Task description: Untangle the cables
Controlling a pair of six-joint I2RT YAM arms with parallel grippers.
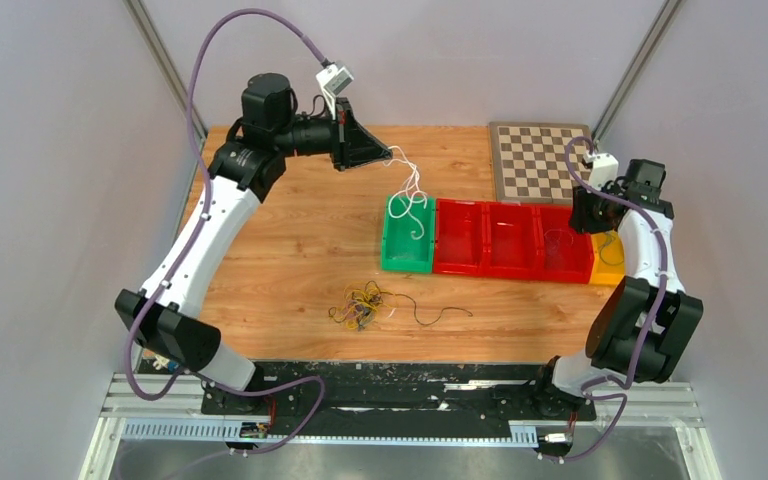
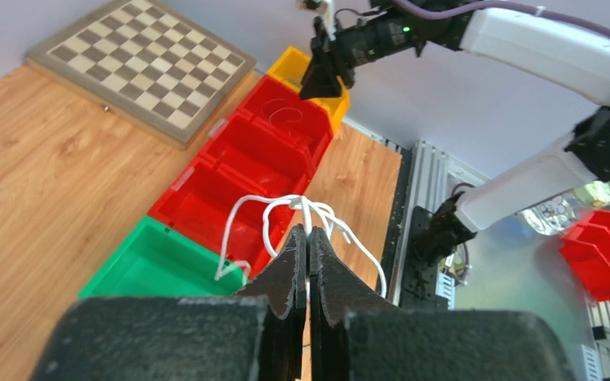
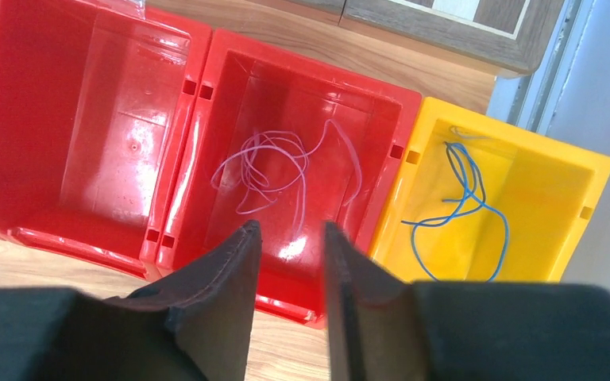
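My left gripper (image 1: 392, 154) is shut on a white cable (image 1: 412, 195) and holds it above the green bin (image 1: 392, 255); its loops hang into the bin. In the left wrist view the white cable (image 2: 274, 208) is pinched at the tips of that gripper (image 2: 307, 230). A snarl of yellow and dark cables (image 1: 360, 303) lies on the table in front of the bins, with a dark cable (image 1: 435, 315) trailing right. My right gripper (image 3: 290, 226) is open and empty above a red bin holding a pale purple cable (image 3: 274, 163). A blue cable (image 3: 465, 186) lies in the yellow bin (image 3: 540, 230).
A row of bins runs from green through several red bins (image 1: 485, 240) to yellow (image 1: 608, 262). A chessboard (image 1: 540, 160) lies at the back right. The table's front edge has a metal rail (image 1: 410, 385).
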